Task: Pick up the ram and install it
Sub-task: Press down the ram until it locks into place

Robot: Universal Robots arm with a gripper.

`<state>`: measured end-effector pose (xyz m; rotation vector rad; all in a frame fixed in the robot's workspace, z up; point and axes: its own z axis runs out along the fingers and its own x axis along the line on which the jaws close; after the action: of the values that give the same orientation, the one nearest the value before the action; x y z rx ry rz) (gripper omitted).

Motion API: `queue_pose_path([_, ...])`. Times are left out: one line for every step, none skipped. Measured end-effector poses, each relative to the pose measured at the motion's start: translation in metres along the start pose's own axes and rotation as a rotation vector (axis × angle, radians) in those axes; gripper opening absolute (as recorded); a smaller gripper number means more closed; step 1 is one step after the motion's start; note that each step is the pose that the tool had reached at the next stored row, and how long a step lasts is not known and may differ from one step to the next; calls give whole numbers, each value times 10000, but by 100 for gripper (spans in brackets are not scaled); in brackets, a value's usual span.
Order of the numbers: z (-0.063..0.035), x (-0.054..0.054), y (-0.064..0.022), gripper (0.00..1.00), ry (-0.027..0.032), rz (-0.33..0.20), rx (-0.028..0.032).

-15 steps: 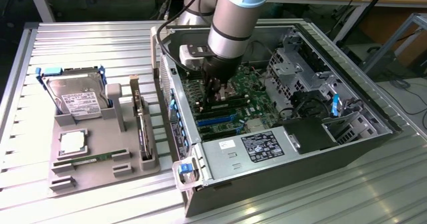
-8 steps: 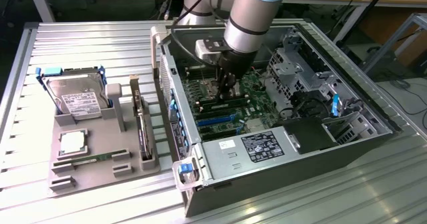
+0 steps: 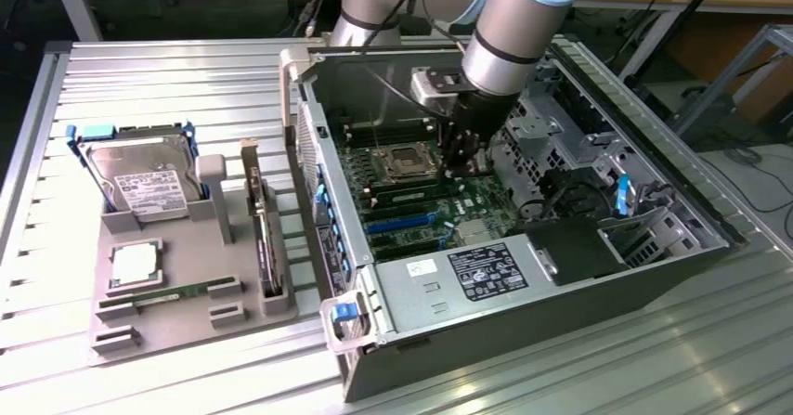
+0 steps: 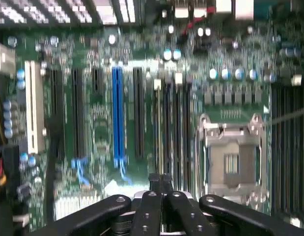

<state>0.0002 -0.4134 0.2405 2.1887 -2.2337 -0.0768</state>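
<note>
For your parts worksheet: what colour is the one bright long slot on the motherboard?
Blue slot, clearest in the wrist view.

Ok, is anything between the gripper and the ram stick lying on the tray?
Yes. The gripper is down inside the computer case, and the case's side wall stands between it and the ram on the tray at the exterior view's left.

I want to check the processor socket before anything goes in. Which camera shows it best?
The wrist view: the processor socket faces the camera, its metal frame plain beside the memory slots. In the exterior view the socket sits smaller, deep in the computer case, beside the gripper.
</note>
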Motion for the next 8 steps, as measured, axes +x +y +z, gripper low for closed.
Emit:
queue_pose_path([-3, -2, -88, 10, 0, 0, 10])
queue_pose_path([-7, -4, -189, 10, -1, -1, 19])
queue_pose_path([-38, -6, -225, 10, 0, 0, 21])
queue_pose_path([-77, -9, -225, 10, 7, 18, 19])
queue_pose_path([-139, -11, -224, 10, 9, 41, 20])
queue_pose_path([-185, -12, -223, 10, 6, 55, 21])
queue_pose_path([-272, -15, -220, 10, 2, 87, 23])
queue_pose_path([-380, -17, -216, 10, 5, 125, 23])
